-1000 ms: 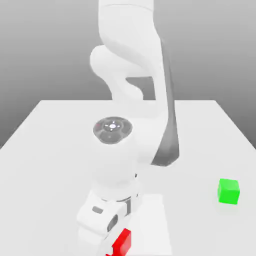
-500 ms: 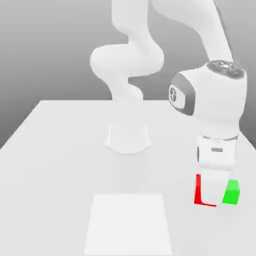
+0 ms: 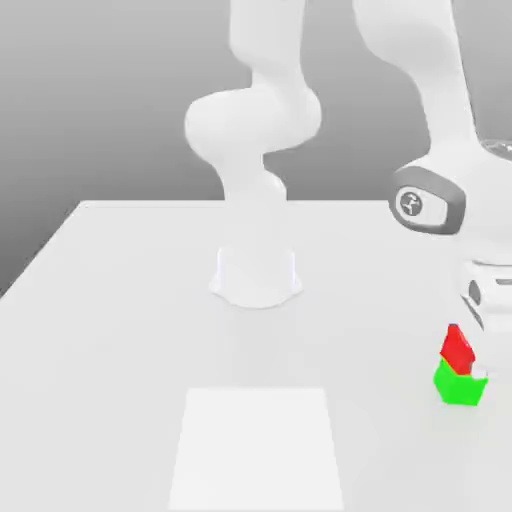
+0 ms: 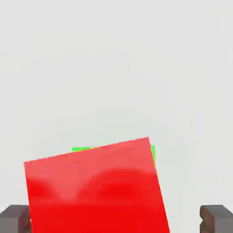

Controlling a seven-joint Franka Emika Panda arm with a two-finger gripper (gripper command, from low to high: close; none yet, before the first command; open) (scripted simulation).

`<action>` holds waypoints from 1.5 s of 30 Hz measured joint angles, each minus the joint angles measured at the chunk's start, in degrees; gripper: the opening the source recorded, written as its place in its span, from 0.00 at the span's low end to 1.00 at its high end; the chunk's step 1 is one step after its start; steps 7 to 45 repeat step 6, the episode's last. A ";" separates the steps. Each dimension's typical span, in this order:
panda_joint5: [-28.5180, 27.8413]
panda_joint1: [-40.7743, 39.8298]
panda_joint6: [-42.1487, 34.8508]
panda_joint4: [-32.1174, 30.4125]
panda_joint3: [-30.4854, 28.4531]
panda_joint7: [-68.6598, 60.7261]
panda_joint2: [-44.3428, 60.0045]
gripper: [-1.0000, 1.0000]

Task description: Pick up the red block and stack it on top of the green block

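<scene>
Swinging across since a second ago, the arm (image 3: 440,150) now stands at the exterior view's right over the white surface (image 3: 120,330). Its end effector (image 4: 116,220) has spread wide, fingers (image 4: 16,218) clear of the red block (image 3: 458,346), which sits tilted on the green block (image 3: 456,384), no longer gripped.

White tabletop (image 3: 120,330), plain, matte, spreading under and around the hand on all sides. Brighter white rectangular patch (image 3: 258,450) marked flat on it, well apart from the hand, at the exterior view's bottom centre. Grey gradient backdrop (image 3: 100,100) beyond the far edge.
</scene>
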 joint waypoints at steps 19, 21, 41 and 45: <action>3.99 0.04 -8.88 -0.44 0.81 -2.85 -9.50 1.00; 3.99 0.04 -8.88 -0.44 0.81 -2.85 -9.50 1.00; 3.99 0.04 -8.88 -0.44 0.81 -2.85 -9.50 1.00; 3.99 0.04 -8.88 -0.44 0.81 -2.85 -9.50 1.00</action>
